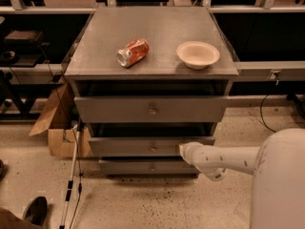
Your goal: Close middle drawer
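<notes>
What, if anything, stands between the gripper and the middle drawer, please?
Nothing visible does. The gripper is right at the right-hand part of the middle drawer front, with no object between them. The drawer's inside is in shadow and cannot be checked.

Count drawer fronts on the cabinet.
3, stacked: top drawer, widest; middle drawer below it, gripper at its right end; bottom drawer, narrowest, lowest. None appear hidden.
</notes>
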`<state>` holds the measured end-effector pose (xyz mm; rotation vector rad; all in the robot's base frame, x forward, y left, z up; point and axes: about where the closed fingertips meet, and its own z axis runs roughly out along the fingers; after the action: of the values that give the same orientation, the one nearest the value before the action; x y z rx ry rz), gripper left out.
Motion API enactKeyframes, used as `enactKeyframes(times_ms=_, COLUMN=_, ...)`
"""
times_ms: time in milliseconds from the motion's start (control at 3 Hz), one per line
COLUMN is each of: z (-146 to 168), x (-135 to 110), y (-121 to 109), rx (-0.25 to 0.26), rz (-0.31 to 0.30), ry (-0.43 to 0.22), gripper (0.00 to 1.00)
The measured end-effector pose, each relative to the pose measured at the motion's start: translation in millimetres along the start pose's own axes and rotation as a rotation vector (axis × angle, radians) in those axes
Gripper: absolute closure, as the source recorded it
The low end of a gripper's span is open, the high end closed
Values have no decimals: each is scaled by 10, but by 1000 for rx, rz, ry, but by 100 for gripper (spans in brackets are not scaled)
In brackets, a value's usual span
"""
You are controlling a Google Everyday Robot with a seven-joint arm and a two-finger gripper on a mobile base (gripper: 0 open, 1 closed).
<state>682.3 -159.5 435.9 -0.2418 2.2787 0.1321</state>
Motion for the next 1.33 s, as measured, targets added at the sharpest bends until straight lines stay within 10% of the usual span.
enactKeyframes(times_ms=1333, z=232, x=-147, y=-84, rx=43, rz=-18, ry=2, gripper=100)
